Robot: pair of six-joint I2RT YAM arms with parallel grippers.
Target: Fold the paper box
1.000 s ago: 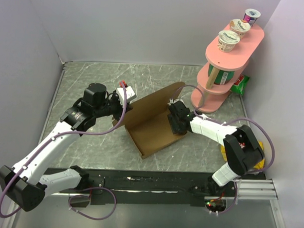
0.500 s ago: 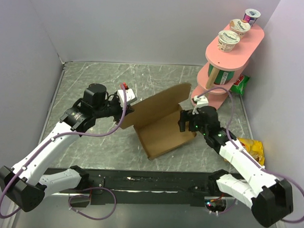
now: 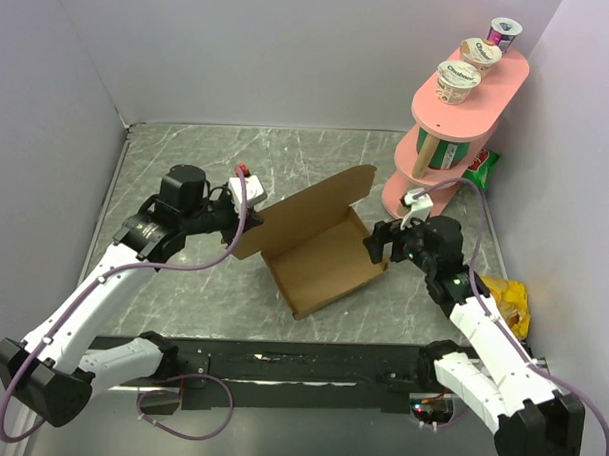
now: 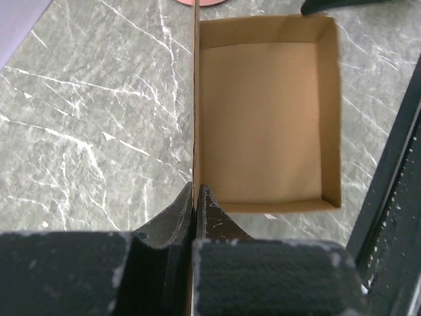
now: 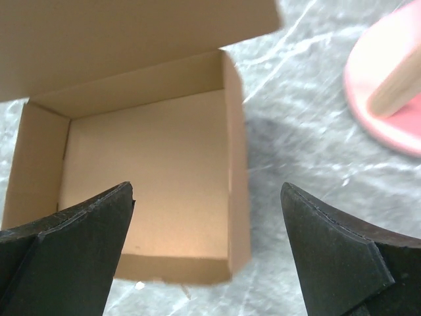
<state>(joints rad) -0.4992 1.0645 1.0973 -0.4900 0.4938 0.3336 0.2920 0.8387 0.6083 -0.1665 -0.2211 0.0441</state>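
right gripper (image 3: 380,249) has backed out of the box (image 3: 323,264) since a second ago and its jaws have gone wide; box has slid a little to the right on the table (image 3: 187,154). box now sits mid-table as a shallow open tray, with its lid (image 3: 305,210) standing up along the far-left side. left gripper (image 4: 196,192) is at the lid's left end. from the left wrist the lid shows only as a thin edge running straight up from between the fingers (image 4: 172,224), with the tray just right of it. right gripper hangs at the tray's right wall, near the pink stand (image 3: 443,143). from the right wrist the tray lies below and ahead, between the two fingers (image 5: 72,230). hard to make out: left fingertips are hidden behind the lid and wrist in the top view. lid top is cut off in the right wrist view. whether the right gripper touches the tray's wall cannot be told from above. left fingers are pressed together, pinching the lid. right fingers are spread fully, holding nothing, and in the wrist view they are clear of the cardboard.
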